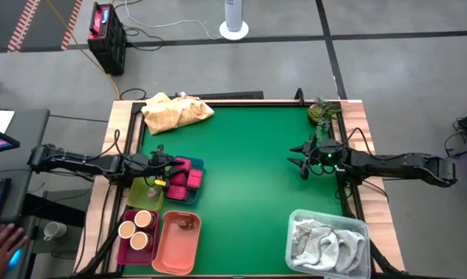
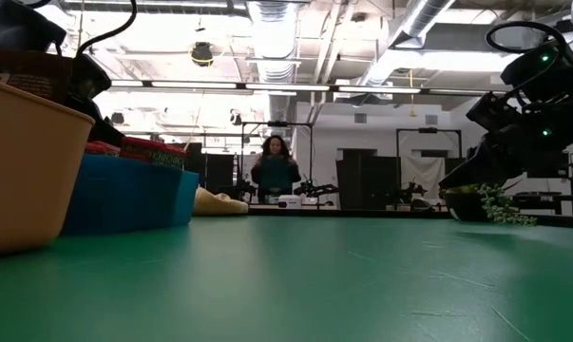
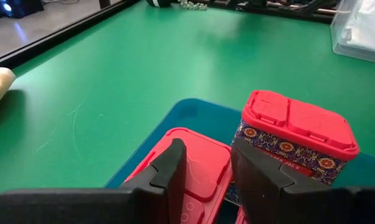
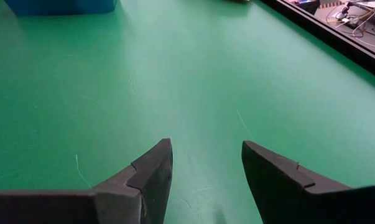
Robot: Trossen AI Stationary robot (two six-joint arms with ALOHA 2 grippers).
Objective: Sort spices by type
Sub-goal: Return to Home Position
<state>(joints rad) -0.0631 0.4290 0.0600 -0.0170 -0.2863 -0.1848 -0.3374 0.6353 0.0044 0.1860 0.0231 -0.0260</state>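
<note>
Evidently sorted, the red-lidded patterned spice cans [image 3: 296,134] sit in the blue plastic bin [image 3: 193,112] at the high view's lower left. The left gripper [image 3: 207,149], jaws narrowly apart and empty, hangs just above them; withdrawing low could clip and topple one. The right gripper [image 4: 206,152], spread and empty, hovers centre right.

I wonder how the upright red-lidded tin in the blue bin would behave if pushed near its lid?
The tin is boxy with flat sides, so it should tip rather than roll. Its walls look stiff, probably tolerating a firm grip. The left gripper hovers mostly shut over the blue bin; the right gripper waits open over the table.
</note>
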